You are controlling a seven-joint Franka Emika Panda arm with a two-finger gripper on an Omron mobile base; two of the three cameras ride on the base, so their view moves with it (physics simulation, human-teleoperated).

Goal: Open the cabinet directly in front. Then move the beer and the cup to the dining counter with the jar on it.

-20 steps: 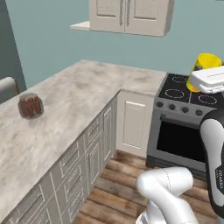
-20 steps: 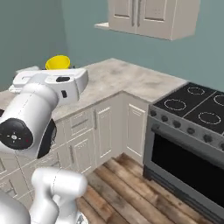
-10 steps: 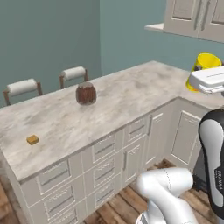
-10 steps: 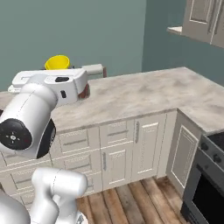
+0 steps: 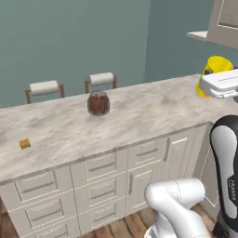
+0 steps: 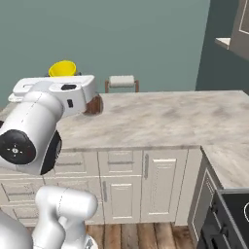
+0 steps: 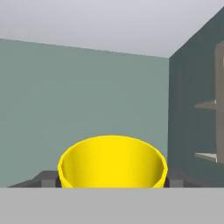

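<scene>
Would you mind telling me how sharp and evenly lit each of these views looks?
Left base view: soft, even light, faint shadow under the jar, edges slightly blurred. Right base view: equally flat, no glare on the dining counter. Hand view: the cup in the gripper looks evenly bright, with soft shading inside.

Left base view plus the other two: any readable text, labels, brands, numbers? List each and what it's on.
Dark forearm link of the arm, left base view: small vertical white lettering, too blurred to read.
Cup: no mark or text shows.
Jar: no label visible.
Small tan block on the dining counter: no marking readable.
Nothing else carries text.
</scene>
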